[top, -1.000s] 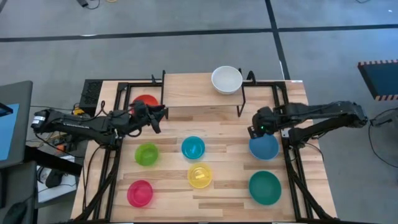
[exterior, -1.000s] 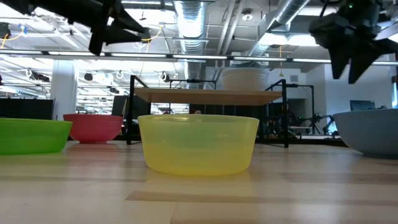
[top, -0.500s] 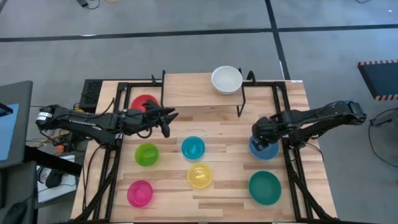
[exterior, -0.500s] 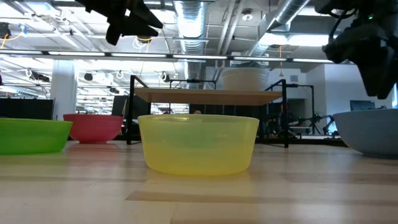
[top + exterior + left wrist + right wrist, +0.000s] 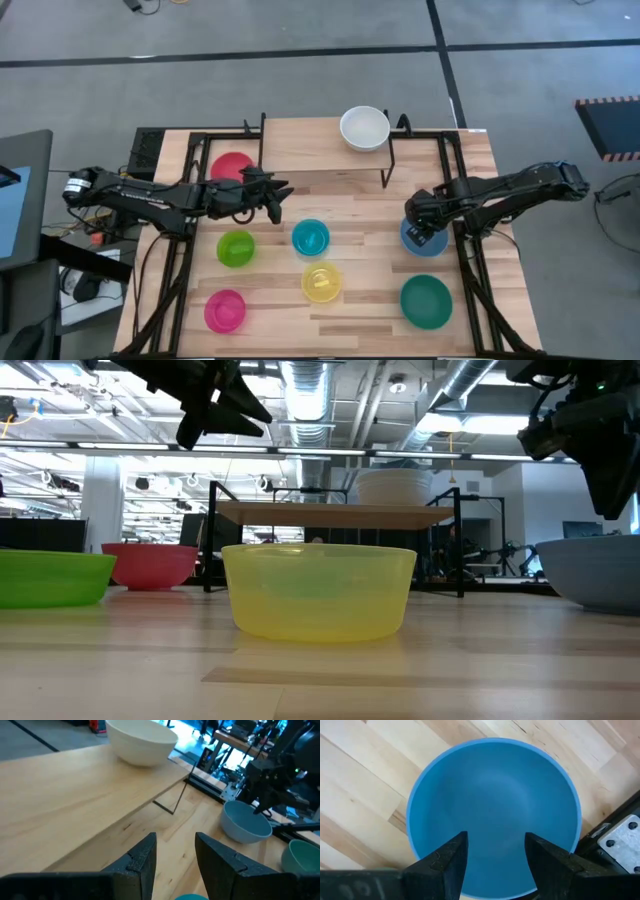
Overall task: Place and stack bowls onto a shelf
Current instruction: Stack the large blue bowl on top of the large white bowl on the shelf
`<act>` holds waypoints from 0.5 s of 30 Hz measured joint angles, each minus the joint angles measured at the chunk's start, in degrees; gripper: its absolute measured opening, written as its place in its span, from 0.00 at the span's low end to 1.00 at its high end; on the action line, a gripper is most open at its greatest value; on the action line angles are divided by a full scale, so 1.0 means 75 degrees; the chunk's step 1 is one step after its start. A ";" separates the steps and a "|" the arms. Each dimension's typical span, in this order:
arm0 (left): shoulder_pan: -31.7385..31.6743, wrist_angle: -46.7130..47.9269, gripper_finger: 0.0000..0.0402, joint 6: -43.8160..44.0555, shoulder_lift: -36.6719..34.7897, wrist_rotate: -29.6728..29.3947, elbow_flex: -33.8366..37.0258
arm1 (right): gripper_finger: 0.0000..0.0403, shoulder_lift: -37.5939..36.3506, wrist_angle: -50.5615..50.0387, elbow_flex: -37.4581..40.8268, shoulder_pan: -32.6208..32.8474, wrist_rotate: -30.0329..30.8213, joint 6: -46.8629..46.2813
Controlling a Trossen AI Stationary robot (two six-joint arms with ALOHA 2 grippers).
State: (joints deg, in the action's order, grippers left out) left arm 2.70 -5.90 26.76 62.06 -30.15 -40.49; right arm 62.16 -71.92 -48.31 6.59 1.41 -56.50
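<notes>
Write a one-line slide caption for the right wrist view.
Right gripper, fingers open, poised directly above the blue bowl on the wooden table.

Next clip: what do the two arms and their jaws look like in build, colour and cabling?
Both arms are slim, black and jointed. The left arm has a white fitting and orange wiring near its base. The right arm shows a small green light near its wrist. Each ends in two flat, matte black fingers with angular tips, as on the left gripper.
</notes>
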 joint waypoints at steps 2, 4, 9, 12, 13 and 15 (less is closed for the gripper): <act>0.0003 -0.0076 0.31 -0.0001 -0.0002 -0.0002 -0.0002 | 0.55 0.0010 -0.0044 0.0000 -0.0112 0.0000 0.0002; 0.0003 -0.0167 0.34 -0.0127 -0.0009 -0.0010 -0.0003 | 0.55 0.0010 -0.0076 0.0000 -0.0232 0.0000 0.0005; -0.0002 -0.0426 0.44 -0.0335 -0.0012 -0.0059 -0.0003 | 0.54 0.0010 -0.0269 -0.0003 -0.0475 -0.0004 0.0007; -0.0026 -0.0411 0.49 -0.0335 -0.0012 -0.0006 -0.0003 | 0.54 0.0010 -0.0540 -0.0003 -0.0631 0.0031 0.0051; -0.0027 -0.0430 0.50 -0.0349 -0.0012 -0.0008 -0.0003 | 0.53 0.0010 -0.0625 -0.0003 -0.0686 0.0103 0.0119; -0.0029 -0.0562 0.51 -0.0559 -0.0012 -0.0011 -0.0003 | 0.53 0.0010 -0.0746 -0.0003 -0.0810 0.0290 0.0212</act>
State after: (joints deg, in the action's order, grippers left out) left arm 2.48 -10.12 22.57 61.98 -30.24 -40.51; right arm 62.24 -77.51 -48.34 0.51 3.58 -54.92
